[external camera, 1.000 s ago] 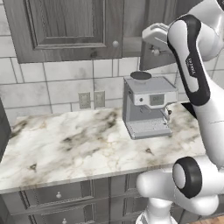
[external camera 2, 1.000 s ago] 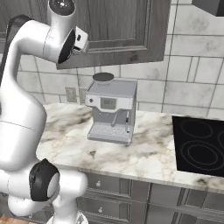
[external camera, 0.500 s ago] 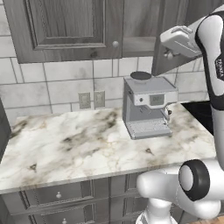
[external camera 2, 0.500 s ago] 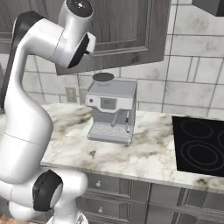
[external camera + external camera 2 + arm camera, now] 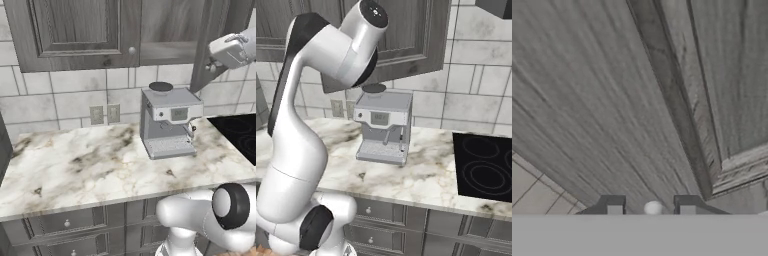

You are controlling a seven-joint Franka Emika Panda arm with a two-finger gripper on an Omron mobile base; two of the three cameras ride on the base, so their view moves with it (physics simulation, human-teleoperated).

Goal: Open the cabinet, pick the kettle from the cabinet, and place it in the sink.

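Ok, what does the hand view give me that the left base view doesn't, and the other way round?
Hand view: the gripper open around the door's small silver knob, close up. Left base view: the coffee machine on the marble counter, the cooktop, and the closed left door. Both: the cabinet's right door, standing partly open.

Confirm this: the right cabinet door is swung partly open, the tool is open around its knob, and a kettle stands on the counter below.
Wrong on one point: a coffee machine, not a kettle, stands on the counter, as the left base view shows. The right cabinet door is swung partly open, with the tool open around its knob.
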